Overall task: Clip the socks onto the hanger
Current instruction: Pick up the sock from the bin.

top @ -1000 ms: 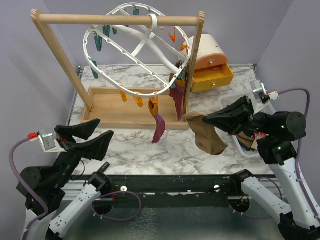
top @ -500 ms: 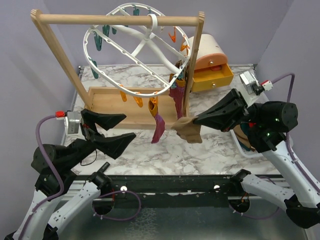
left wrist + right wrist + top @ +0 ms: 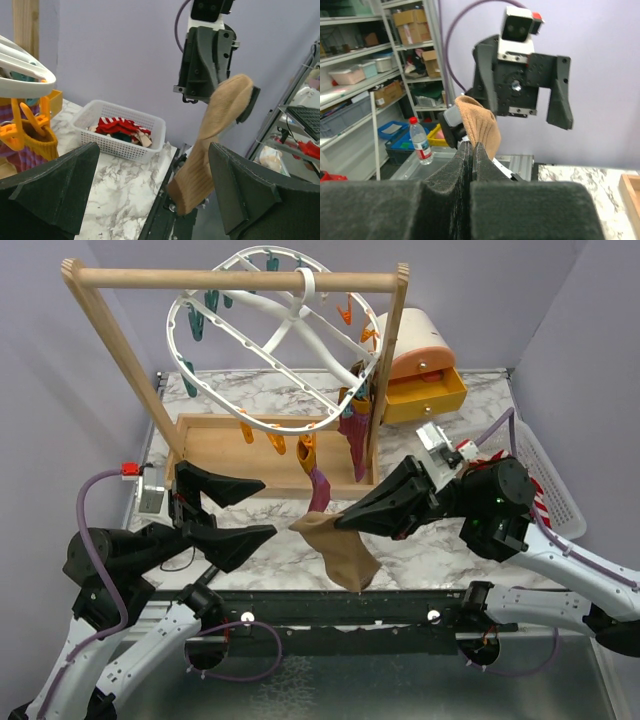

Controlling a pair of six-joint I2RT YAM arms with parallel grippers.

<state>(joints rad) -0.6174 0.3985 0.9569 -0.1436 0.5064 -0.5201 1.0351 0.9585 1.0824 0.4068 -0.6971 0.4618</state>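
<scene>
The white oval hanger (image 3: 296, 313) hangs by its hook from the wooden bar, with orange and teal clips round its rim. Two maroon socks (image 3: 318, 496) hang from its near clips. My right gripper (image 3: 340, 521) is shut on the top edge of a tan-brown sock (image 3: 340, 550), which dangles over the table's front edge. It also shows in the right wrist view (image 3: 479, 125) and the left wrist view (image 3: 212, 140). My left gripper (image 3: 266, 506) is open and empty, facing the sock from the left; the sock hangs just beyond its right finger (image 3: 250, 190).
The wooden rack (image 3: 230, 280) with its tray (image 3: 225, 455) stands at the back. A white slatted basket (image 3: 107, 145) with red-striped and other socks sits at the right. An orange drawer box (image 3: 425, 398) is at the back right.
My right gripper has carried the tan-brown sock left and forward, from the basket side to the front centre. My left gripper has risen and moved right toward it, staying open.
</scene>
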